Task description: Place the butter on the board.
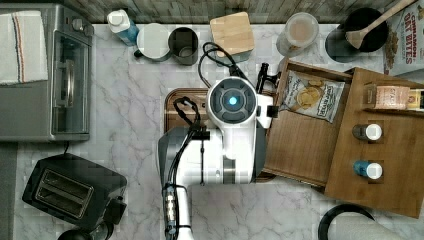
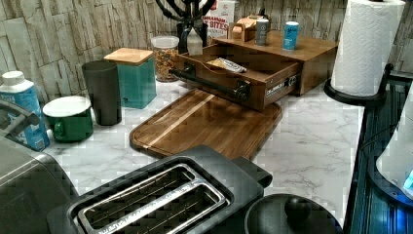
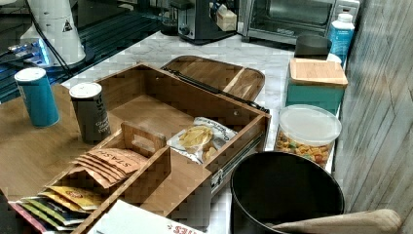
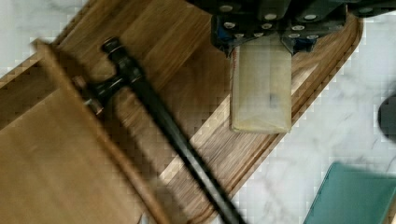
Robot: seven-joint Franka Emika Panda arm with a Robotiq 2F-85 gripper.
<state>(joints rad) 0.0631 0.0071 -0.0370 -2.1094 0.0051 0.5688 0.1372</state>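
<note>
A: What has the gripper (image 4: 261, 44) got?

B: In the wrist view its fingers are clamped on one end of the butter (image 4: 261, 88), a pale wrapped block that juts out from them over the board (image 4: 196, 102).

A: Over which part?

B: Near the board's long rim, just in from a rounded corner, on the side away from the drawer (image 4: 51, 154) and its black bar handle (image 4: 159, 116).

A: Is it down yet?

B: No, it still hangs well clear of the wood. I'd judge this the placing step: settle it flat, part the fingers, lift clear.
</note>
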